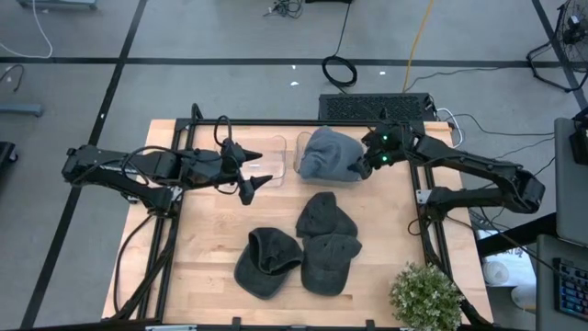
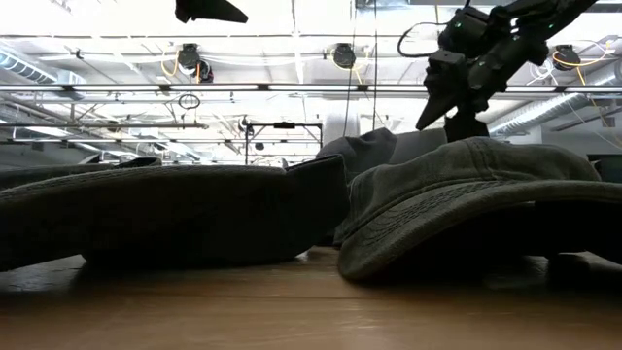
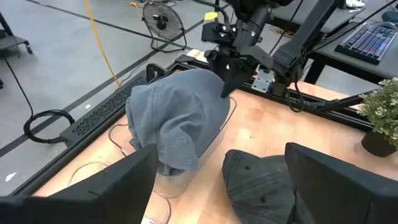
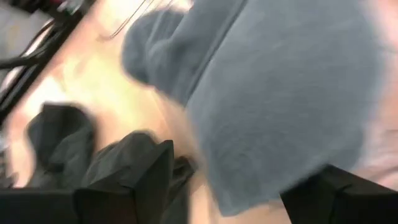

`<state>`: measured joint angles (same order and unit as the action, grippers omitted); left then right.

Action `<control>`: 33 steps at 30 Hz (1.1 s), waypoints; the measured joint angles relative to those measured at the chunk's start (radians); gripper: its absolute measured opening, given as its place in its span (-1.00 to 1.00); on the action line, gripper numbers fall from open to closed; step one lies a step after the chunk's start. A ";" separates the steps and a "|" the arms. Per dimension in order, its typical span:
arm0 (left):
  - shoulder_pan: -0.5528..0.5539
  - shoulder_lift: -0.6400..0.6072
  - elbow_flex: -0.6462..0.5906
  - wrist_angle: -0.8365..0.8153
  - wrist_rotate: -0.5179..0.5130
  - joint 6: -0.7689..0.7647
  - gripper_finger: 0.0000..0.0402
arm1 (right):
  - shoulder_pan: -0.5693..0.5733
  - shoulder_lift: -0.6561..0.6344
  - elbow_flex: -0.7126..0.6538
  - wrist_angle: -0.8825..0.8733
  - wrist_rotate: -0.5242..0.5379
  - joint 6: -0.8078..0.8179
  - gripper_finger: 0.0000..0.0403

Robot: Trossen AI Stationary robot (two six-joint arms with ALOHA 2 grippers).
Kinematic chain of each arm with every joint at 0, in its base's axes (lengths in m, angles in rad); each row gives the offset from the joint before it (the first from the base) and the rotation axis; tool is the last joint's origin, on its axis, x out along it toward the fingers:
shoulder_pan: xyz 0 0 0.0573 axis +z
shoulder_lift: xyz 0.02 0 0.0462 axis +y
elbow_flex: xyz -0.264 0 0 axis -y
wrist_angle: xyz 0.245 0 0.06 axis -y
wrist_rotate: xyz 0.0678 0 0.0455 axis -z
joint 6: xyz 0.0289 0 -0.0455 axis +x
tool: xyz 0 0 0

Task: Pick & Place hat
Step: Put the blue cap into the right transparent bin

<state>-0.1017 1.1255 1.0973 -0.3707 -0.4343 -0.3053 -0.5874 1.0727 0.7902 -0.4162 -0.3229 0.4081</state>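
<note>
A blue-grey hat lies heaped over a clear plastic bin at the table's far middle, its lower folds inside the bin. My right gripper hangs open, pointing down at the hat's right side; in its own wrist view the hat fills the space ahead of the spread fingers. My left gripper is open too. It floats left of the bin and faces the hat. Three dark hats rest flat on the near middle of the table. My right gripper comes at the blue-grey hat from above and from the table's right. One fingertip stands at the right edge of the hat's crown. Whether it touches the cloth, I cannot tell.
The dark hats crowd the near middle of the table. A potted plant stands at the near right corner. Bare wood shows on the table's left side. Cables and a black mat lie beyond the far edge.
</note>
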 joint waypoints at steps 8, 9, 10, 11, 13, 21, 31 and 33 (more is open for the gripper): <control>0.000 0.000 0.000 0.000 0.000 0.001 0.83 | -0.002 -0.091 0.000 -0.080 0.233 -0.029 0.25; 0.000 0.000 0.000 0.000 0.000 0.001 0.82 | -0.002 -0.101 0.000 -0.091 0.273 -0.046 0.25; 0.000 0.000 0.000 0.000 0.000 0.001 0.81 | -0.002 -0.110 0.000 -0.098 0.324 -0.060 0.25; 0.000 0.000 0.000 0.000 0.000 0.001 0.81 | 0.000 -0.119 0.000 -0.099 0.377 -0.076 0.25; 0.000 0.000 0.000 0.000 0.000 0.001 0.79 | 0.006 -0.134 0.000 -0.091 0.473 -0.104 0.25; 0.000 0.000 0.000 0.012 0.000 0.004 0.81 | 0.048 -0.126 0.001 0.036 0.420 -0.386 0.14; 0.000 0.000 0.000 0.015 0.000 0.003 0.80 | 0.098 0.054 0.001 0.036 0.477 -0.552 -0.97; 0.000 0.000 0.000 0.016 0.000 0.003 0.79 | 0.096 0.103 0.001 0.056 0.478 -0.569 -0.99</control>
<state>-0.1017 1.1259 1.0969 -0.3546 -0.4347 -0.3019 -0.4919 1.1761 0.7914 -0.3599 0.1547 -0.1608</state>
